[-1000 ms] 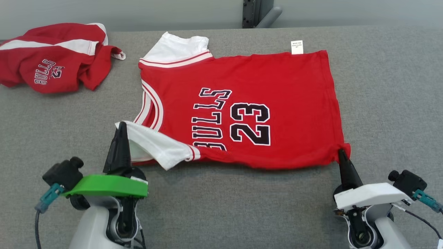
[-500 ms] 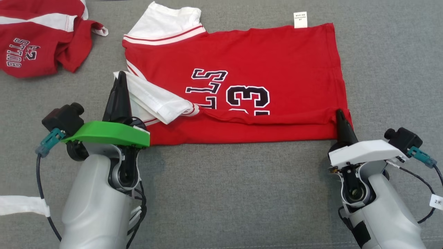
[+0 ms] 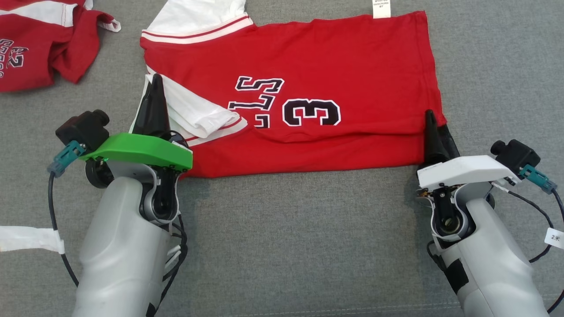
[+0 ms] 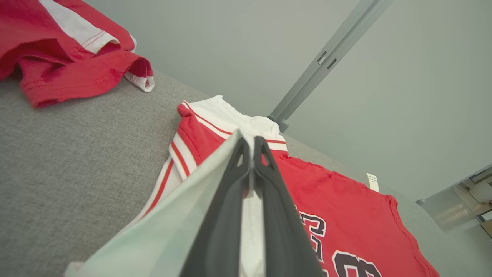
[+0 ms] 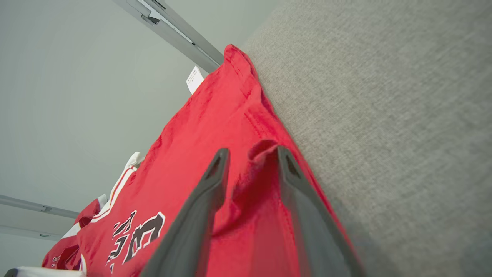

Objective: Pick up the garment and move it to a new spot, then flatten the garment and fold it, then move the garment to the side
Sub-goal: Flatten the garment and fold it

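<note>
While apparently midway through the first fold, works from the near side of the red jersey (image 3: 330,57), spread over the middle of the grey table (image 3: 286,246) with its near strip (image 3: 308,152) doubled up onto the front.

Pinches the white sleeve (image 3: 194,114) with the left gripper (image 3: 155,83), fingers (image 4: 230,200) pressed together on white cloth in the left wrist view. Probably does so to carry that loose sleeve inward with the fold rather than leave it sticking out past the edge.

Holds the right gripper (image 3: 436,125) spread at the jersey's near right corner, with a red pucker of hem between the parted fingers (image 5: 200,200) but not clamped. Looks like a letting-go, judged from the corner lying roughly level with the sleeve, as needed for a straight crease.

Hides the lower part of the black lettering (image 3: 286,105) under the doubled strip. Cuts off the far sleeve and the label (image 3: 381,9) at the top edge of the head view, and likewise much of a second red garment (image 3: 35,48) at the far left, well apart from the jersey. Cannot tell whether the pucker touches either right finger, nor how many layers sit inside the left pinch. Leaves the underside of the fold unseen.
</note>
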### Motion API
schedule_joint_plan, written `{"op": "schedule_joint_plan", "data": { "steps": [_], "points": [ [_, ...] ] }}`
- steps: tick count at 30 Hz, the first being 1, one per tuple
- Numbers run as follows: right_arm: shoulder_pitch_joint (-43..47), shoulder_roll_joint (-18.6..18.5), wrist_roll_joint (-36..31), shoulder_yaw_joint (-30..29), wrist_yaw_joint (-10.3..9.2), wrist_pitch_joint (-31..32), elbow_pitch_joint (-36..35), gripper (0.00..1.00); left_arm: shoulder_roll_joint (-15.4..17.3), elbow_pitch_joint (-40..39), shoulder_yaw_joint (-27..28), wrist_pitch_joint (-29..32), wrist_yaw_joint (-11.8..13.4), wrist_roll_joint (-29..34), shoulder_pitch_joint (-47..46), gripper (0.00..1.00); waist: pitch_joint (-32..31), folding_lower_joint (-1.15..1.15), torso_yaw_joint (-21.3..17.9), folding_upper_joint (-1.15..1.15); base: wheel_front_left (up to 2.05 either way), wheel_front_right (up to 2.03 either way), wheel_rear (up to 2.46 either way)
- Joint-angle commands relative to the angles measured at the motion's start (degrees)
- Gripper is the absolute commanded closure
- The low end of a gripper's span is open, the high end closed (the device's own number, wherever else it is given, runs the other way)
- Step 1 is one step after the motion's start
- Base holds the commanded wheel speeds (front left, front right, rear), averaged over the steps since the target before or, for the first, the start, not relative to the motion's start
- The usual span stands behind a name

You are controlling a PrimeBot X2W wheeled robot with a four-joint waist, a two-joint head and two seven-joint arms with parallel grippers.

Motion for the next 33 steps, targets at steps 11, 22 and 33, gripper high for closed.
{"op": "schedule_joint_plan", "data": {
  "steps": [11, 22, 33],
  "points": [
    [0.2, 0.0, -0.2, -1.9, 0.34, -0.5, -5.9, 0.0, 0.1, -7.0, 1.4, 0.0, -0.2, -2.7, 4.9, 0.0, -1.1, 0.0, 0.9, 0.38, 0.0, 0.0, 0.0],
    [9.0, -0.1, -19.8, -9.2, 0.32, -0.5, -16.9, 0.0, 0.1, -13.8, 4.2, 0.0, -0.2, -0.4, 17.6, 0.0, -4.6, 0.0, 2.0, 0.38, 0.0, 0.0, 0.0],
    [16.3, 0.5, -21.1, -10.1, 0.27, -0.5, -20.7, 0.0, 2.1, -5.7, 4.4, 1.9, 0.8, -0.4, 22.4, 0.0, -6.5, 0.0, 0.9, 0.38, 0.0, 0.0, 0.0]
  ]
}}
